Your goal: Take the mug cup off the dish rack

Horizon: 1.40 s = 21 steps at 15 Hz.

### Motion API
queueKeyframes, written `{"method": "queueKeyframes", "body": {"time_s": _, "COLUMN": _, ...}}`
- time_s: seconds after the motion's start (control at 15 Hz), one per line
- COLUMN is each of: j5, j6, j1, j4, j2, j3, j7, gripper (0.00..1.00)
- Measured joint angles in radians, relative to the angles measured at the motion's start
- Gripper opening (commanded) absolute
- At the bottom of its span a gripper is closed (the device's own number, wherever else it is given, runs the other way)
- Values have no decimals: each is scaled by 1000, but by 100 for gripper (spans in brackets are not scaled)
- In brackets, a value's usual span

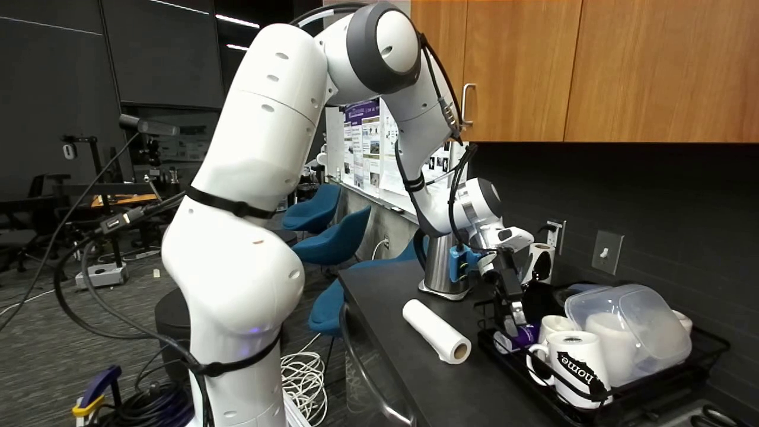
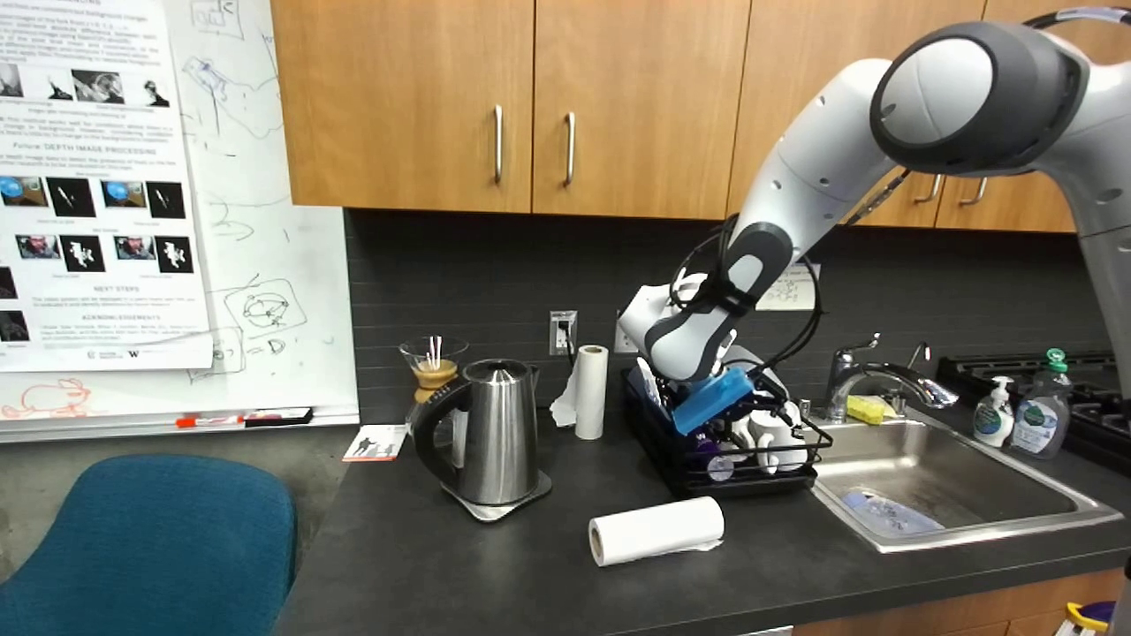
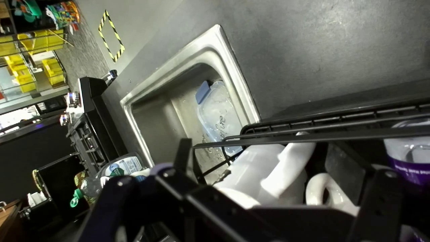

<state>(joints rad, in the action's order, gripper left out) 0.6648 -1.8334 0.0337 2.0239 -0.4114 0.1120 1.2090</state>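
The mug cup (image 1: 578, 367), white with a black patch reading "home", stands in the black dish rack (image 1: 652, 385). In an exterior view the mug (image 2: 779, 442) shows partly, inside the rack (image 2: 649, 442). In the wrist view a white mug body and handle (image 3: 289, 164) lie behind the rack's rim bar (image 3: 352, 135). My gripper (image 1: 513, 326) points down into the rack's end, above a purple-labelled bottle and beside the mugs. In the wrist view my gripper (image 3: 265, 151) has its fingers wide apart, with mug handles seen between them. Contact cannot be told.
A plain white cup (image 1: 554, 325) and a see-through plastic container (image 1: 655, 323) crowd the rack. The purple-labelled bottle (image 1: 525, 337) is at its end. A paper roll (image 2: 656, 532) lies in front. A kettle (image 2: 499, 433) and a sink (image 2: 954, 481) flank the rack.
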Motion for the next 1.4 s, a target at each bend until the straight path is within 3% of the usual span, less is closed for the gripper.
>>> {"method": "queueKeyframes", "body": {"time_s": 0.67, "j5": 0, "j6": -19, "j1": -10, "j4": -17, "j2": -33, "j3": 29, "j7": 18, "gripper": 100}}
{"method": "queueKeyframes", "body": {"time_s": 1.07, "j5": -2, "j6": -30, "j1": -49, "j4": -23, "j2": -70, "j3": 61, "j7": 48, "gripper": 100}}
{"method": "queueKeyframes", "body": {"time_s": 1.13, "j5": -2, "j6": -32, "j1": -53, "j4": -23, "j2": -75, "j3": 62, "j7": 53, "gripper": 75}}
{"method": "queueKeyframes", "body": {"time_s": 1.27, "j5": -3, "j6": -40, "j1": -57, "j4": -24, "j2": -86, "j3": 62, "j7": 58, "gripper": 68}}
{"method": "queueKeyframes", "body": {"time_s": 1.4, "j5": -3, "j6": -56, "j1": -56, "j4": -27, "j2": -94, "j3": 62, "j7": 61, "gripper": 54}}
